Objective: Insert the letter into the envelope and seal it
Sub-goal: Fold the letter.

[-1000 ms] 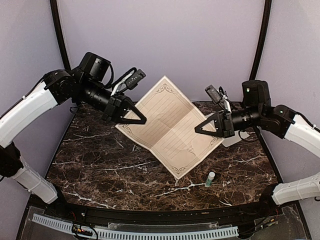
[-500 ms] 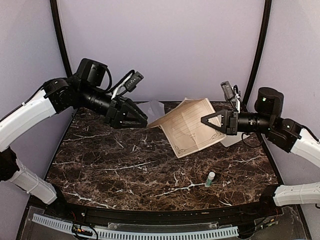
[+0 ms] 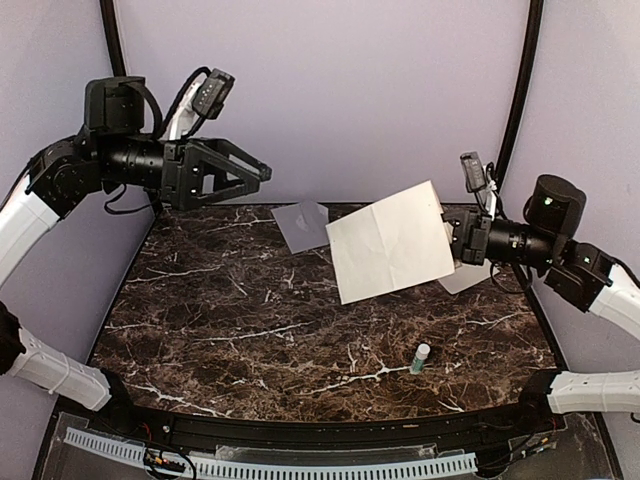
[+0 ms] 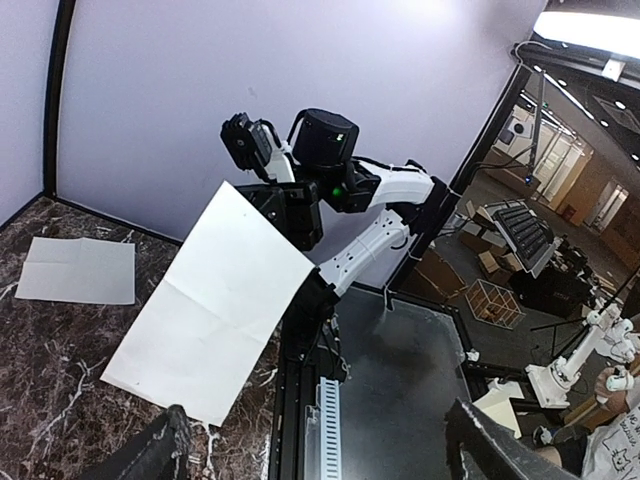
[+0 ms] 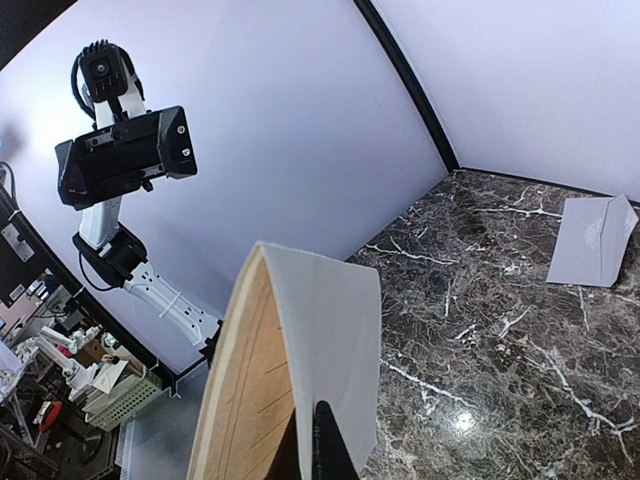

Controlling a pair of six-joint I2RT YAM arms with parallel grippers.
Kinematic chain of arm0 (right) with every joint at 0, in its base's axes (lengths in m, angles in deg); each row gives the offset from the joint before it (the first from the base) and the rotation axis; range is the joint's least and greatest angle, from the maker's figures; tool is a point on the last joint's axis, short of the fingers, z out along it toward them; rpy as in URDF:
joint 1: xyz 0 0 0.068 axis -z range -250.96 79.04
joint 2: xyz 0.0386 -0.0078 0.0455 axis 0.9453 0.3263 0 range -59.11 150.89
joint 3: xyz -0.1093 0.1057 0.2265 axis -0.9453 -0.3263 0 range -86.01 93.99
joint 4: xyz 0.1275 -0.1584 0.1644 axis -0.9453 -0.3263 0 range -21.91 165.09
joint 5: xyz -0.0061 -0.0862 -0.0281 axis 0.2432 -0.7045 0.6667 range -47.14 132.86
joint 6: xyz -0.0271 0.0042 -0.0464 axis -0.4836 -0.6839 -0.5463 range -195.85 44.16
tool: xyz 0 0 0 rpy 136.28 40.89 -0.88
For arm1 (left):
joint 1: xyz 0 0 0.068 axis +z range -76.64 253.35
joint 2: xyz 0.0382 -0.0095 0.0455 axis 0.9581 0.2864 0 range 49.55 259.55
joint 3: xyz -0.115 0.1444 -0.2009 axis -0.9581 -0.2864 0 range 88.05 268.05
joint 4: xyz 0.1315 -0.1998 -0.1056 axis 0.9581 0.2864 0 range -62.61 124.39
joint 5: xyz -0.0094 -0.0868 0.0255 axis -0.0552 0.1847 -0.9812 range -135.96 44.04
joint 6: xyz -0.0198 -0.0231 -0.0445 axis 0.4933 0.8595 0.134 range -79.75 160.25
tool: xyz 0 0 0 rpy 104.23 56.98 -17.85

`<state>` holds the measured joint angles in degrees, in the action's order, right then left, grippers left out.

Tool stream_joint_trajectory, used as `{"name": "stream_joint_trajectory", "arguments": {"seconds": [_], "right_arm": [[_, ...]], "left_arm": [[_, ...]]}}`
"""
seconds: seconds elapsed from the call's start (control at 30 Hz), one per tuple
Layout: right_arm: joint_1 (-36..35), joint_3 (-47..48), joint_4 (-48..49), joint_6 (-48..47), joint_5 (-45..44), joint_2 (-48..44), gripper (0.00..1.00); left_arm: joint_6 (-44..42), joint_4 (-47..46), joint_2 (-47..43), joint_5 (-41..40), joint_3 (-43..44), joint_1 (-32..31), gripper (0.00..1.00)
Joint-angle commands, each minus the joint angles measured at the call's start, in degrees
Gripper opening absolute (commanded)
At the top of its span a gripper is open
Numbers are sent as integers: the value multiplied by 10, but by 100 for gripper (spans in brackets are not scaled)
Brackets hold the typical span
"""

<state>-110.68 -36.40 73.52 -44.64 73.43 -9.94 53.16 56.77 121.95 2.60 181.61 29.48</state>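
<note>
The right claw (image 5: 318,445) pinches one edge of the folded letter (image 3: 390,245), which hangs ahead of it above the table (image 3: 230,330), hiding its tips from overhead. The left claw (image 3: 264,176) gapes wide and empty, well apart from the letter.

The left arm (image 3: 60,175) is seen raised high at the left of the top view, with its wrist held roughly level and pointed toward the middle. The left gripper (image 3: 255,182) is held in the air with its jaws spread wide and nothing between them. In the left wrist view only its two dark fingertips (image 4: 150,455) are seen, well apart at the bottom edge. The right arm (image 3: 590,275) is stretched inward from the right side, its forearm about level. The right gripper (image 3: 457,243) is clamped tight on the right edge of the letter (image 3: 390,240), which is held up in the air. In the right wrist view two dark fingers are seen pressed against the sheet.
</note>
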Motion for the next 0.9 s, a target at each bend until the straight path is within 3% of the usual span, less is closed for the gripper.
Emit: {"name": "stream_joint_trajectory", "arguments": {"seconds": [0.0,0.37,0.7,0.87], "right_arm": [[-2,-14,31,-5,19,-19,0],[-2,-34,5,-13,63,-81,0],[-2,-19,-13,-8,46,-74,0],[-2,-17,6,2,43,-70,0]], "left_arm": [[19,5,16,-46,16,15,87],[65,-55,73,-67,8,50,87],[-6,1,118,-61,15,56,88],[-15,-14,169,-15,21,46,87]]}}
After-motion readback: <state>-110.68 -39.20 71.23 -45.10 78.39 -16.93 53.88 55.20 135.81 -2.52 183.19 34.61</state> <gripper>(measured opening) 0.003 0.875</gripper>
